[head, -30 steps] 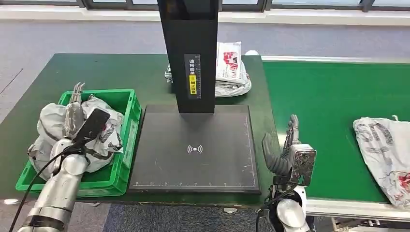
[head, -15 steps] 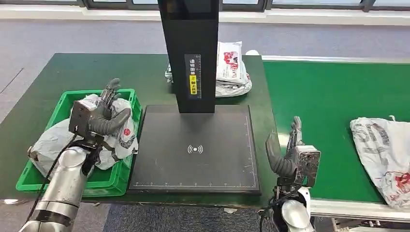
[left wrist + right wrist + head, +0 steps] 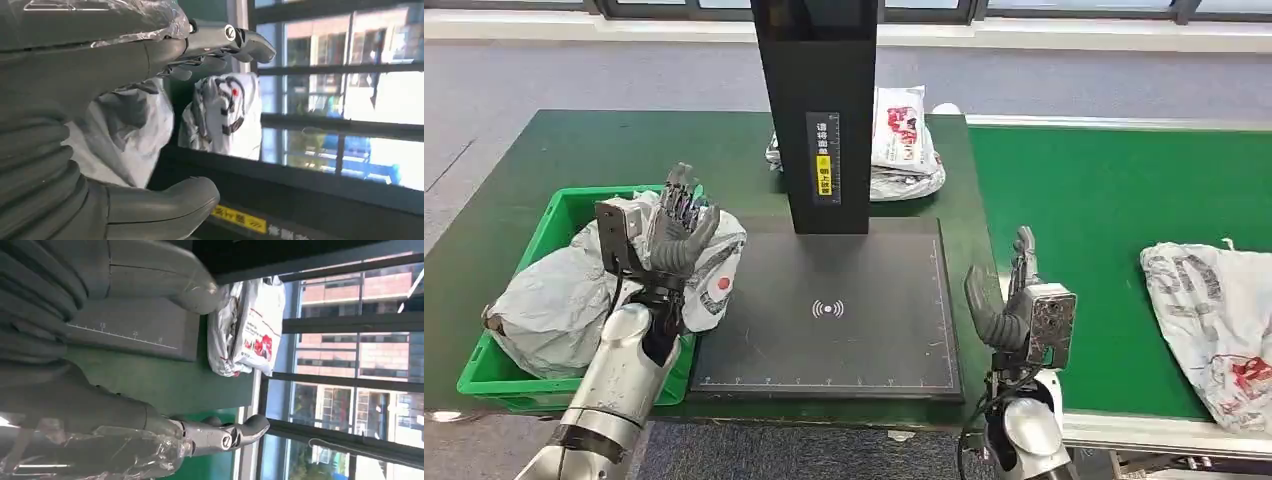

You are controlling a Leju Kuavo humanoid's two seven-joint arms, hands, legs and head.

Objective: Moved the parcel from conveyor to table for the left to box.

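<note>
- Table (image 3: 574, 150) is dark green and runs under both hands, with a lot of bare top beyond the left hand.
- Conveyor (image 3: 1114, 200) sits just to the outer side of the right hand (image 3: 1016, 310). Its green belt is bare between that hand and the parcel (image 3: 1214, 320), which lies well off toward the belt's far right edge.
- Scanner pad (image 3: 824, 310) is the black slab between the two hands, with its black post (image 3: 816, 110) standing at the pad's back edge.
- Crate (image 3: 554, 375) is green and sits right under and outward of the left hand (image 3: 674, 230). It holds a big crumpled grey bag (image 3: 554, 300) that spills over the rim on the pad side.
- Left hand is raised above the crate's inner corner, fingers spread with nothing in them, the grey bag just behind it.
- Right hand is upright at the table's front corner beside the pad, fingers apart, holding nothing.
- Stack of bags (image 3: 904, 145) lies past the post, well ahead of both hands, near the table's edge next to the belt.
</note>
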